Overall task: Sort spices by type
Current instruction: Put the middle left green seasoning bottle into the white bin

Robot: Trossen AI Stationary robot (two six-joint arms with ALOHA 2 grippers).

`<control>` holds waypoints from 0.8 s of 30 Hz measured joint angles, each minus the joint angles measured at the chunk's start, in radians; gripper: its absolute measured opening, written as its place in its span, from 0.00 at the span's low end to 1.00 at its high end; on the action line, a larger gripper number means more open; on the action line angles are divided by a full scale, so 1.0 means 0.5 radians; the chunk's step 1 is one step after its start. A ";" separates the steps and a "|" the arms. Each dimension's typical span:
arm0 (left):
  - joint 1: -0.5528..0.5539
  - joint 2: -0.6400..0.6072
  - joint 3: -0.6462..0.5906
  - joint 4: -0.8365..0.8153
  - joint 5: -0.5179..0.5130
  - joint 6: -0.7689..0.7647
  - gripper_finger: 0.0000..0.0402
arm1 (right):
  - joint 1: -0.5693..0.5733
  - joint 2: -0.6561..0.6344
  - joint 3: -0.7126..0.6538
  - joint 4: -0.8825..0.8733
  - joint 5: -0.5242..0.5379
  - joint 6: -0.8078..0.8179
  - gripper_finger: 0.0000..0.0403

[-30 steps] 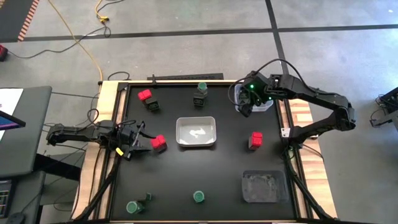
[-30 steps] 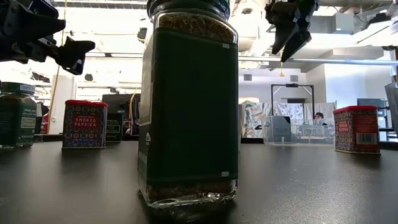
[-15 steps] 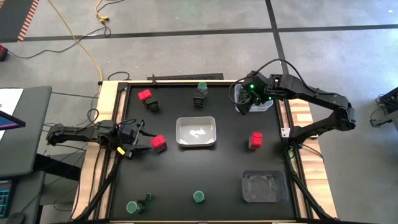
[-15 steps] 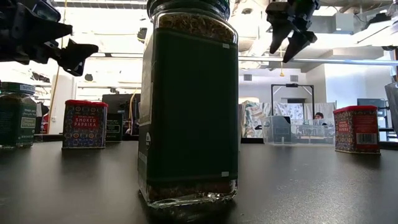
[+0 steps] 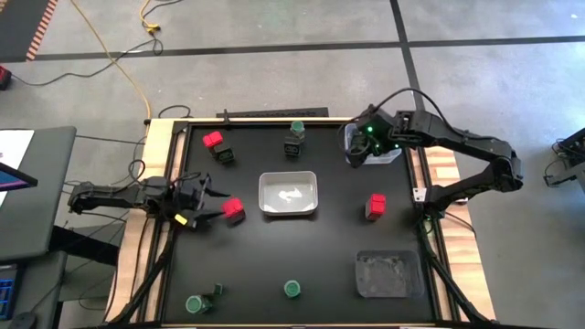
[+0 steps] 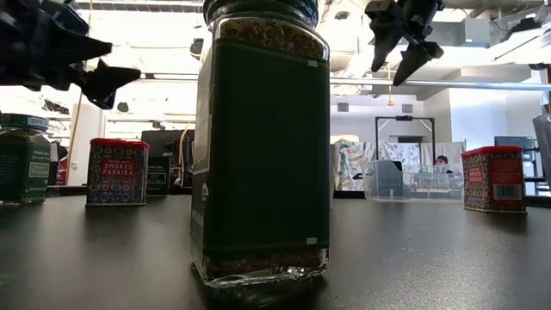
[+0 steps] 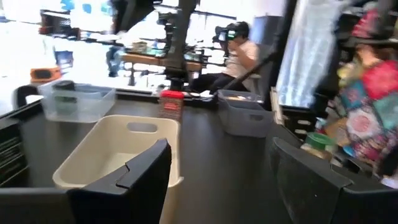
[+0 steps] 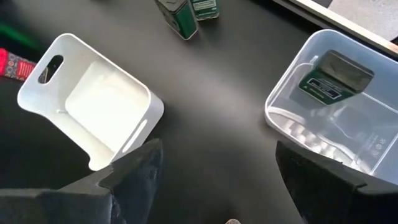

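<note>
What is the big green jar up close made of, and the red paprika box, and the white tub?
The green jar looks like clear glass or hard plastic: spice shows through above and below its matte green label. The red paprika box seems to be printed metal or card, hard to tell. The white tub looks like smooth, slightly glossy moulded plastic, with a cut-out handle.
</note>
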 joint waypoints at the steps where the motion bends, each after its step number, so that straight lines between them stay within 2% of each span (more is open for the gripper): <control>1: 0.000 0.000 0.014 -0.003 -0.057 -0.017 0.65 | 0.010 0.000 0.000 0.000 0.000 0.001 0.85; 10: 0.000 0.031 0.269 -0.017 -0.631 -0.195 0.65 | 0.074 0.000 0.000 0.000 0.001 -0.015 0.85; 12: 0.001 0.082 0.350 -0.091 -0.699 -0.194 0.65 | 0.076 0.000 0.000 0.000 0.001 -0.040 0.85; 17: 0.001 0.370 0.585 -0.404 -0.957 -0.223 0.63 | 0.076 0.000 0.000 0.000 0.003 -0.096 0.85; 24: 0.000 0.853 0.850 -0.405 -1.102 -0.276 0.58 | 0.086 0.000 0.000 -0.119 0.007 -0.218 0.85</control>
